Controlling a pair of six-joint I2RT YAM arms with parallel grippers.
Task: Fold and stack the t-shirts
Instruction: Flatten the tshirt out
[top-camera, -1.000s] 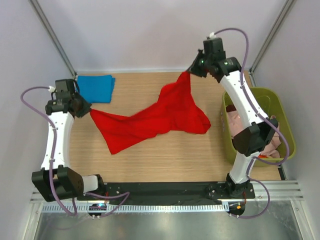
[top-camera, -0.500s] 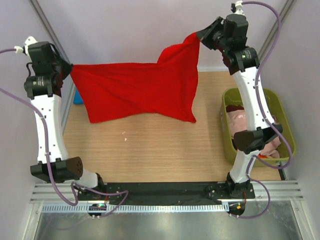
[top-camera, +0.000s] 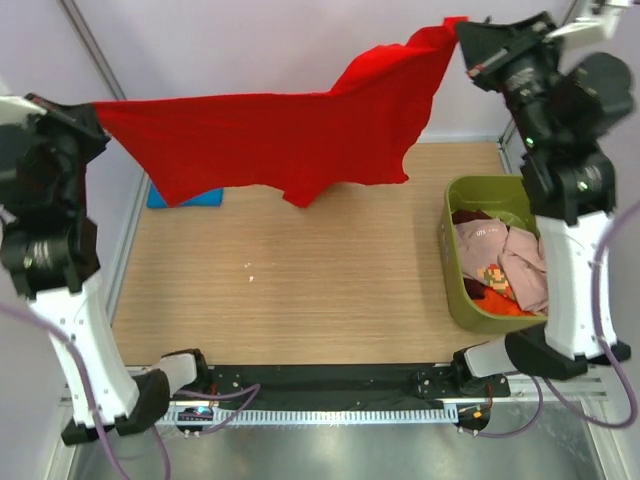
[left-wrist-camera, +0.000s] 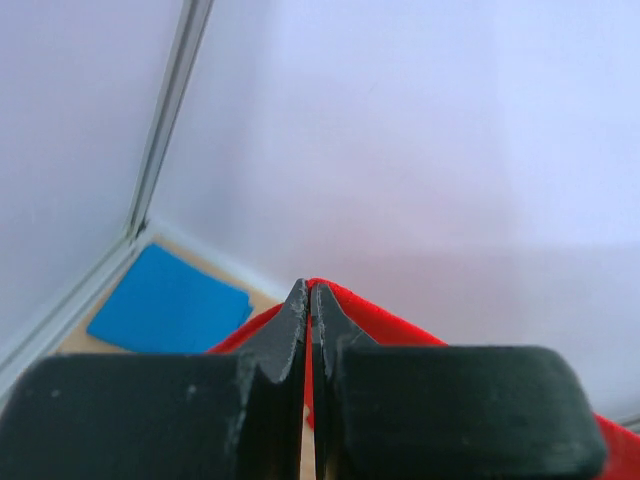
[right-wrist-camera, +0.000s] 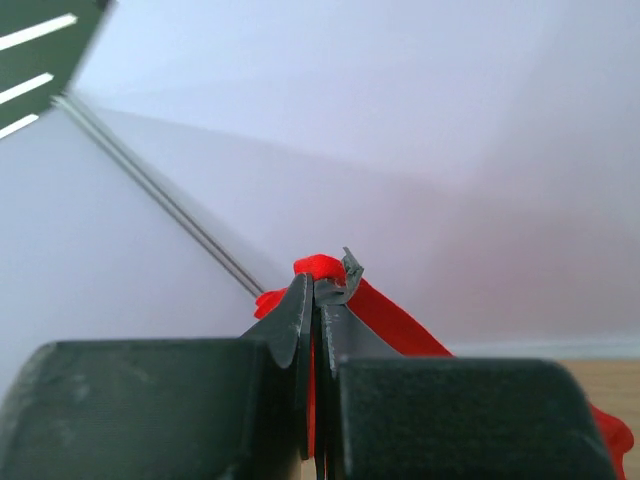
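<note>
A bright red t-shirt (top-camera: 270, 140) hangs stretched in the air above the back of the table, held by both arms. My left gripper (top-camera: 97, 112) is shut on its left corner, and the red cloth (left-wrist-camera: 380, 318) shows pinched between the closed fingers. My right gripper (top-camera: 462, 30) is shut on the raised right corner, where red cloth (right-wrist-camera: 322, 267) bunches at the fingertips. A folded blue t-shirt (top-camera: 190, 197) lies flat at the back left, partly hidden behind the red one; the left wrist view shows it (left-wrist-camera: 170, 305) too. More t-shirts, pale pink (top-camera: 520, 255), orange and pixel-print, lie in the bin.
An olive-green plastic bin (top-camera: 462, 290) stands at the table's right edge beside the right arm. The wooden table (top-camera: 300, 290) lies below the hanging shirt. Metal frame posts rise at the back corners, with pale walls behind.
Both arms have lifted high and spread apart. The red t-shirt went from hanging slack and lower between both grippers to hanging stretched in the air. The blue t-shirt has not moved.
</note>
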